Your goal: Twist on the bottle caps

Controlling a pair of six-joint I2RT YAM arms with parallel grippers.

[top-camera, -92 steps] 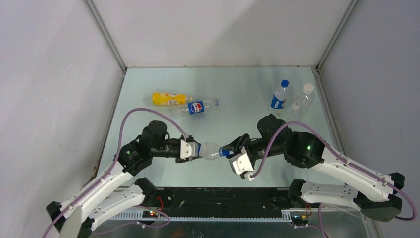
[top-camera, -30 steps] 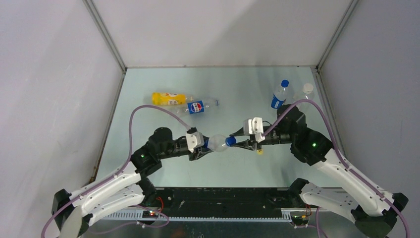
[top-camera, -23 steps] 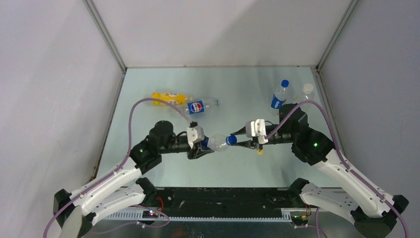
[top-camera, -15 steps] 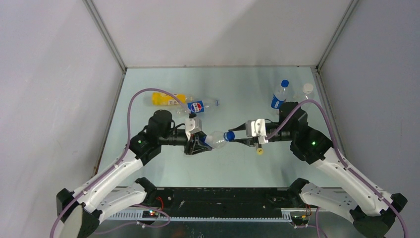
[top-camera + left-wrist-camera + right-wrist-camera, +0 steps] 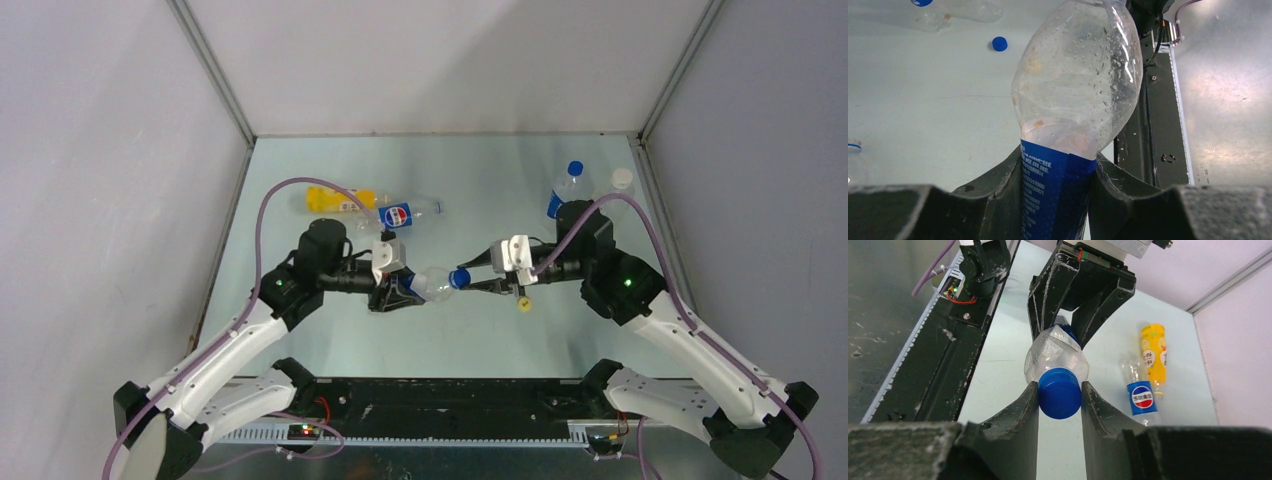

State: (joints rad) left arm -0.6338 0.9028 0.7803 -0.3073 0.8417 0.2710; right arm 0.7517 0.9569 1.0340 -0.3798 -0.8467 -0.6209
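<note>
Blue cap [image 5: 1060, 392] sits on the mouth of the clear bottle [image 5: 1078, 75], clenched in the right gripper [image 5: 472, 281]; it looks small, stiff, ridged. Left gripper [image 5: 1057, 162] grasps the bottle's labelled waist: thin, light, crushable walls, so a gentle hold there seems wise.

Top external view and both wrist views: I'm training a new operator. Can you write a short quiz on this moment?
1. True or false: the right gripper is shut on the blue cap at the held bottle's mouth.
2. What grips the held bottle's labelled end? A) left gripper B) nothing C) tape
3. How many bottles lie on their sides at the table's far left?
Key: 1 true; 2 A; 3 two, the yellow bottle and a labelled clear bottle.
</note>
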